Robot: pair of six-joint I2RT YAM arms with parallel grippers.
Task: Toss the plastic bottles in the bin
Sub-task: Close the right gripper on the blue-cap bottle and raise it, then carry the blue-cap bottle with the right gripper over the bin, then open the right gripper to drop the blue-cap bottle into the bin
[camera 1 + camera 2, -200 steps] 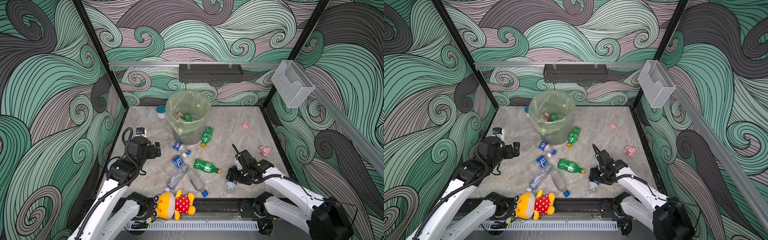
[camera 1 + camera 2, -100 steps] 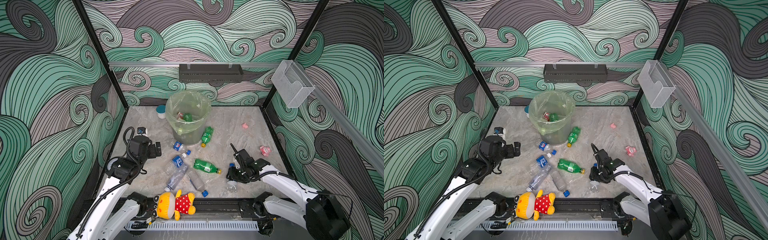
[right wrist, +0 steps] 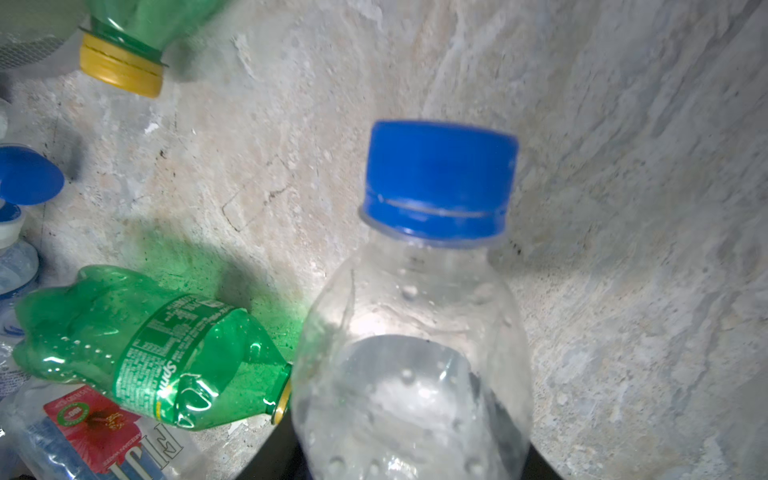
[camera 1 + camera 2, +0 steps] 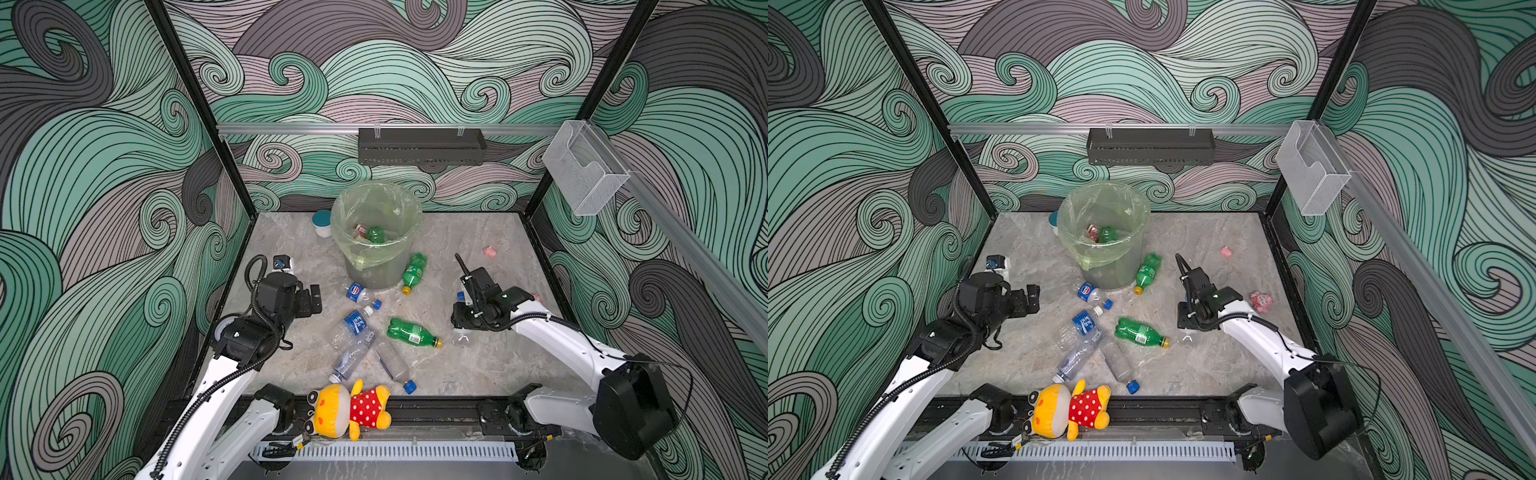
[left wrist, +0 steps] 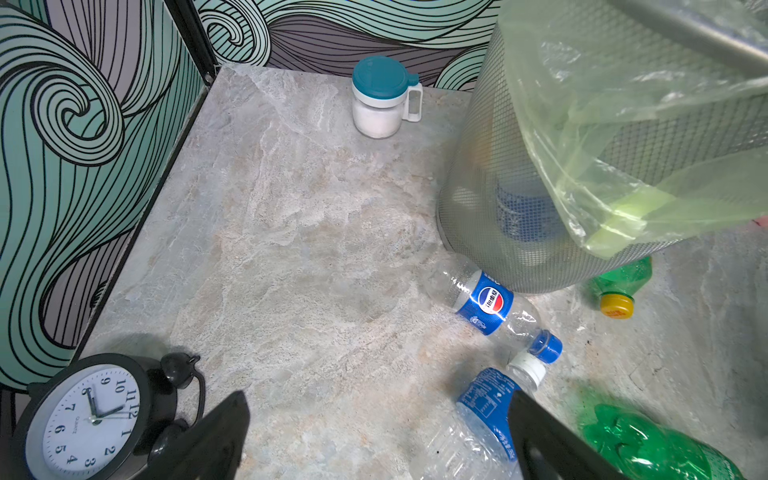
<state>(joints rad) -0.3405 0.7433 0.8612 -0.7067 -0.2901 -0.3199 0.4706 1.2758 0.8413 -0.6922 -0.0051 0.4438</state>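
Observation:
My right gripper (image 3: pixel 411 453) is closing on a clear blue-capped plastic bottle (image 3: pixel 415 332), its dark fingers pressed to both sides of the body. In both top views that gripper (image 4: pixel 462 322) (image 4: pixel 1187 324) sits right of a green bottle (image 4: pixel 409 332). My left gripper (image 4: pixel 313 297) (image 5: pixel 374 436) hovers open and empty, left of a Pepsi-labelled bottle (image 5: pixel 490 301) and a white-capped bottle (image 5: pixel 486 411). Further clear bottles (image 4: pixel 351 361) lie nearer the front. The bin (image 4: pixel 374 274) (image 5: pixel 540 124) stands at the back with a green bottle (image 4: pixel 414 270) against its base and bottles inside.
A white jar with a teal lid (image 5: pixel 384 97) stands left of the bin. A black alarm clock (image 5: pixel 87 419) sits by the left wall. A plush toy (image 4: pixel 353 409) lies on the front rail. Pink items (image 4: pixel 490 251) (image 4: pixel 1261 301) lie at the right.
My right gripper is closing on the clear blue-capped bottle and has carried it a little away from the front edge. My left gripper has stayed still.

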